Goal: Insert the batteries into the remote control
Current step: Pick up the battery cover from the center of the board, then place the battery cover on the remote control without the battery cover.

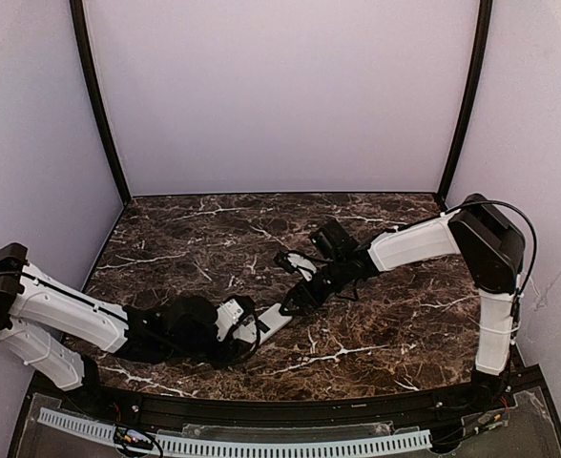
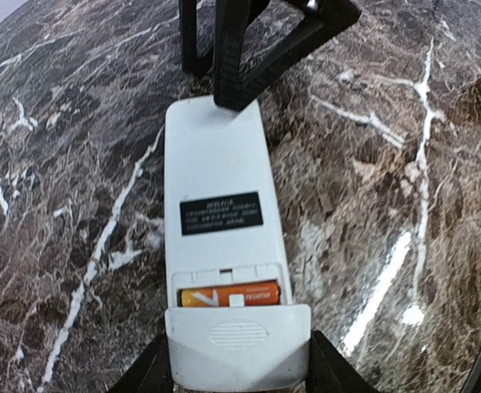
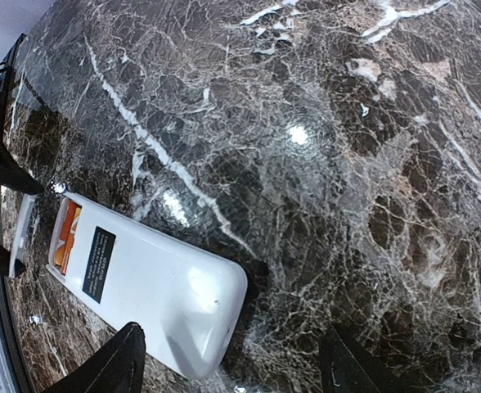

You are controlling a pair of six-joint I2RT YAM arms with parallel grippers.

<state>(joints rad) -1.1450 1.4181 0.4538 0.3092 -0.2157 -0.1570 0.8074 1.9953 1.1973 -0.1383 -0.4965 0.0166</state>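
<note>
Lying back-up on the table [image 1: 405, 315], toward its near edge and a little left of the middle, the remote control [image 2: 224, 172] is seen with one orange battery [image 2: 228, 295] seated crosswise in the recess; a second cannot be made out. The cover [image 2: 236, 348] is held just off the remote's near end, and the left gripper [image 2: 239, 377] appears to be clamped on its two sides. The right gripper [image 3: 232, 372] is spread wide and nothing is held in it; one finger [image 2: 236, 57] is set against the remote's far end. The cover could be skewed if pushed off-line, or jammed on a battery left proud. The remote could be shoved away if the bracing finger slips.
</note>
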